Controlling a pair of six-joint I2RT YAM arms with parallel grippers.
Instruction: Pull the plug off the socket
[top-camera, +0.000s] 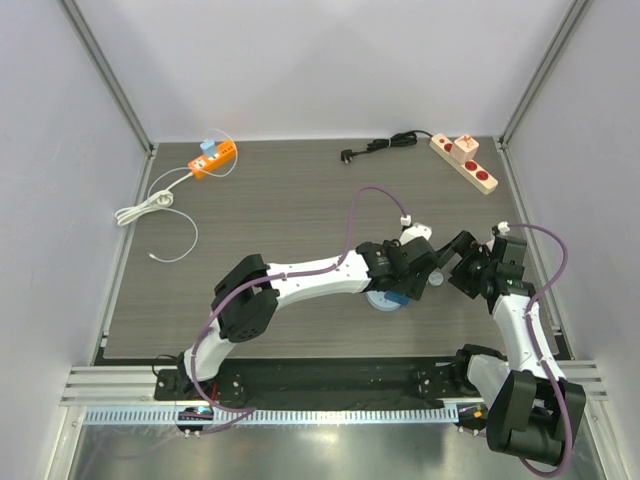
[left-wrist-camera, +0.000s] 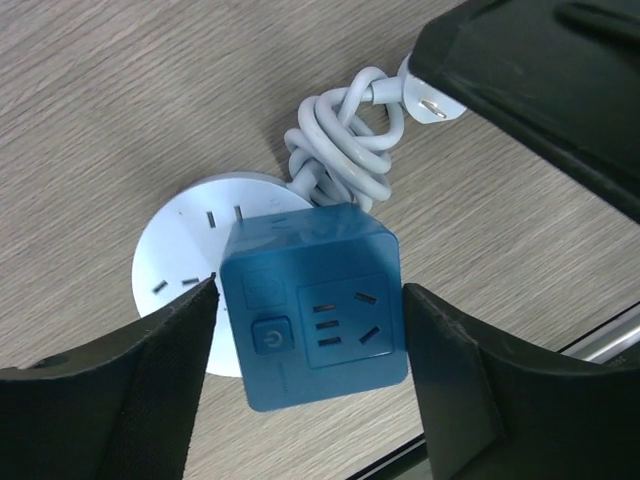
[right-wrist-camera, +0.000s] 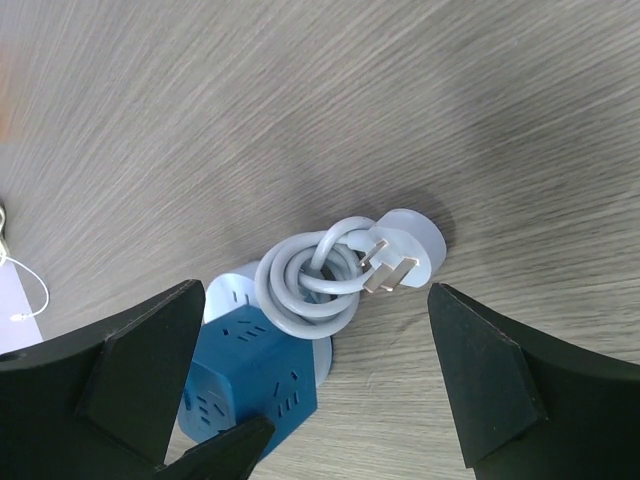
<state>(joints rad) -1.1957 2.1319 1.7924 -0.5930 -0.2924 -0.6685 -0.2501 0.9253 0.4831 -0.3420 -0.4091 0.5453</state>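
Note:
A blue socket cube (left-wrist-camera: 315, 320) stands on a white round base (left-wrist-camera: 175, 250) near the table's front edge. Its grey cable (left-wrist-camera: 340, 140) is coiled beside it, and the white plug (right-wrist-camera: 400, 250) lies loose on the table with its pins bare. My left gripper (left-wrist-camera: 310, 290) straddles the cube, one finger against each side. My right gripper (right-wrist-camera: 316, 290) is wide open above the coil and plug, touching neither. In the top view the left gripper (top-camera: 405, 285) covers most of the cube and the right gripper (top-camera: 447, 268) is just to its right.
An orange power strip (top-camera: 213, 158) with a white cable (top-camera: 150, 205) lies at the back left. A beige strip with red sockets (top-camera: 465, 162) and a black cord (top-camera: 385, 145) lies at the back right. The table's front edge (left-wrist-camera: 600, 335) is close to the cube.

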